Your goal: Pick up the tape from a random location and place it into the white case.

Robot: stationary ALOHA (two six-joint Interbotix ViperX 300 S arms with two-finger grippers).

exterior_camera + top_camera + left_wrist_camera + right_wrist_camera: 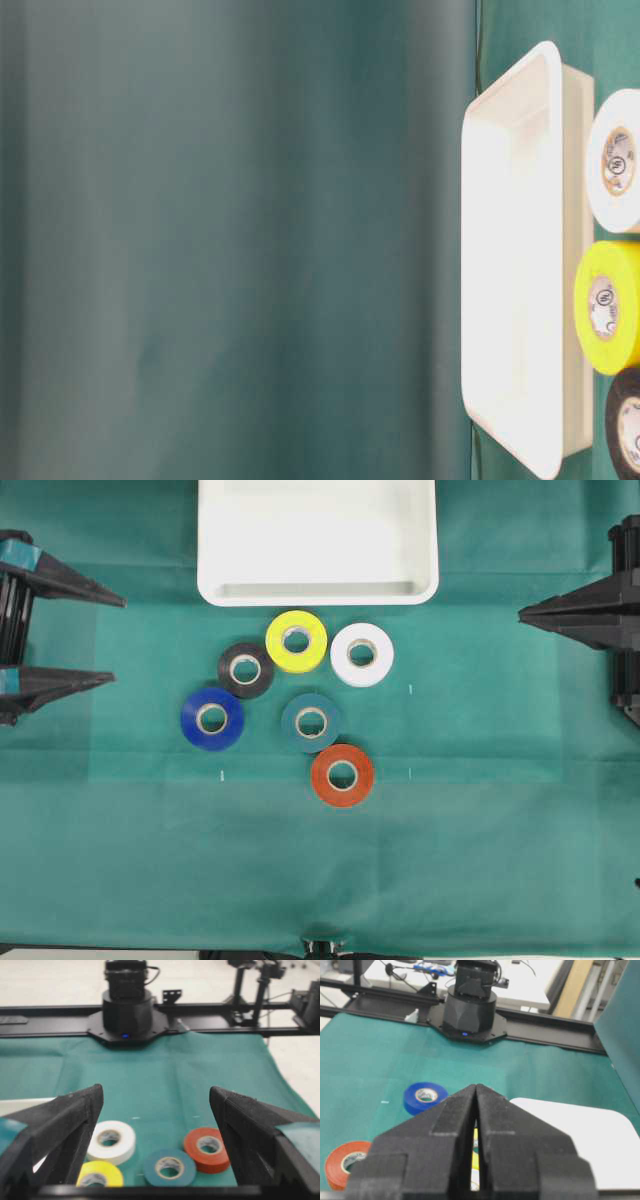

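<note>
rolls (311, 722): six | white case (318, 588): one | left gripper (115, 640) spread | right gripper (522, 612) pressed together

Left black end effector (118, 640) holds its jaws wide apart; right black end effector (521, 612) looks pressed shut, both apparently level.

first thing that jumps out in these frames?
A cluster of six colourful tape rolls mid-table on the green cloth: the orange-red tape sits nearest the front edge, farthest from the white case at the back, which looks empty. Both arms sit back at the sides, the left gripper wide open and the right gripper shut, neither touching anything.
</note>
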